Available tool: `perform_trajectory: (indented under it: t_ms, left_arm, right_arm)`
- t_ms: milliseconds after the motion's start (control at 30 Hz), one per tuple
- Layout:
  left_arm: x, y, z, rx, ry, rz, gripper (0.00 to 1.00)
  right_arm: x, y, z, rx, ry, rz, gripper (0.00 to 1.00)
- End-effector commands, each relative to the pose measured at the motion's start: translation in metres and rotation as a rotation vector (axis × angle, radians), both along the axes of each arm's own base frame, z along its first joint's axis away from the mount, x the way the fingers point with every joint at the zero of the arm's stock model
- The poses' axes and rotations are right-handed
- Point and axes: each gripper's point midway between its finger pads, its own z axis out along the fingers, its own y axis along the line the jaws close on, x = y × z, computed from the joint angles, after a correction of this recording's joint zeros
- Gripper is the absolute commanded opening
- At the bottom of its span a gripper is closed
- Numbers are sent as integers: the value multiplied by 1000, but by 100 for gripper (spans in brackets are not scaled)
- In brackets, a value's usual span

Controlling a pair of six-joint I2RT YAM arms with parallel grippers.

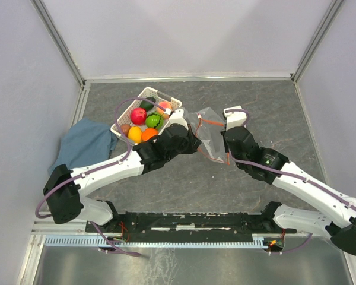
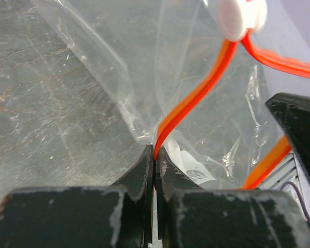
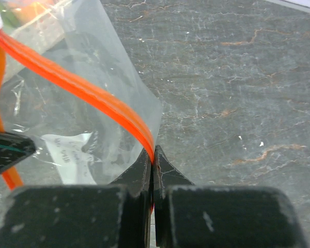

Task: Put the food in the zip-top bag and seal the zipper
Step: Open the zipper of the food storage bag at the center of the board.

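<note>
The food lies in a white lattice basket (image 1: 120, 123): a red apple (image 1: 138, 115), an orange (image 1: 148, 135), a yellow lemon (image 1: 135, 133), a green fruit (image 1: 153, 121) and a peach (image 1: 164, 107). Right of the basket, the clear zip-top bag (image 1: 209, 133) hangs between both grippers and looks empty. My left gripper (image 2: 155, 152) is shut on the red-orange zipper (image 2: 196, 98), below the white slider (image 2: 242, 18). My right gripper (image 3: 154, 155) is shut on the zipper (image 3: 93, 93) partway along one side of the bag's (image 3: 93, 46) mouth. From above, the left gripper (image 1: 196, 133) and right gripper (image 1: 226, 134) hold opposite sides.
A blue cloth (image 1: 86, 145) lies left of the basket, by the left wall. Grey marbled table (image 1: 273, 107) stretches to the right of the bag. A black rail (image 1: 190, 222) runs along the near edge between the arm bases.
</note>
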Motion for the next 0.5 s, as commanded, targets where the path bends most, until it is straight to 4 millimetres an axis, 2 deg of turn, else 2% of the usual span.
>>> perform_trajectory:
  t_ms: [0, 267, 333, 467]
  left_arm:
    - [-4, 18, 22, 81, -51, -9, 3]
    - [-1, 34, 13, 259, -29, -10, 3]
    - [0, 29, 15, 254, -34, -24, 3]
    - [2, 0, 32, 166, -77, -110, 3]
  right_arm:
    - [-6, -14, 11, -54, -36, 12, 3]
    - [-10, -47, 9, -207, -31, -64, 3]
    - [-11, -49, 9, -223, -20, -67, 3]
    - [-15, -34, 12, -184, 19, 13, 3]
